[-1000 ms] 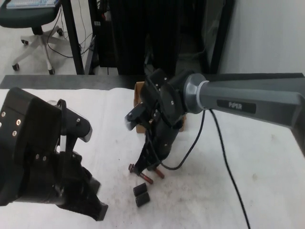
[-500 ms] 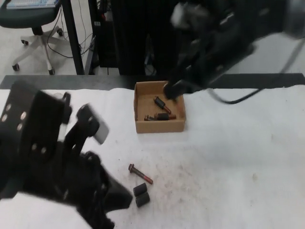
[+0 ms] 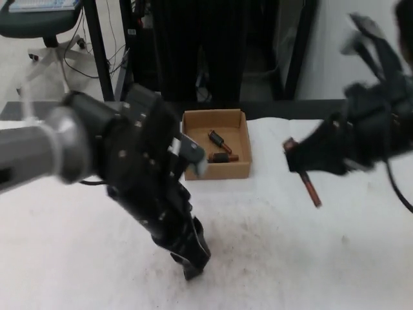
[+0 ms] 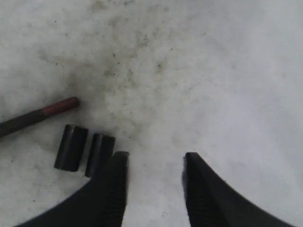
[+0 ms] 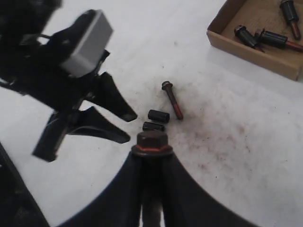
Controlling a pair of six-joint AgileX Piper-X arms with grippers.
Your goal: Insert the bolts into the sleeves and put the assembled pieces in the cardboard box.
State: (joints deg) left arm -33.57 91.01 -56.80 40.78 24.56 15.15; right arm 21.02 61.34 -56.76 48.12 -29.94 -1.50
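Left of the cardboard box [image 3: 216,171], the left arm [image 3: 45,152] has a grey link, a black screw-dotted wrist housing [image 3: 139,161], a pale grey block [image 5: 87,38] and black tapered fingers [image 4: 111,189].

Cardboard box [image 3: 216,171] at rear centre of bench [image 3: 322,258], assembled pieces [image 3: 221,157] inside; toward front, two sleeves [image 5: 158,116] side by side, loose bolt [image 5: 172,100] just beside; held bolt [image 3: 310,185] right of box.

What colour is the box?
The cardboard box is plain brown, clearest in the high view.
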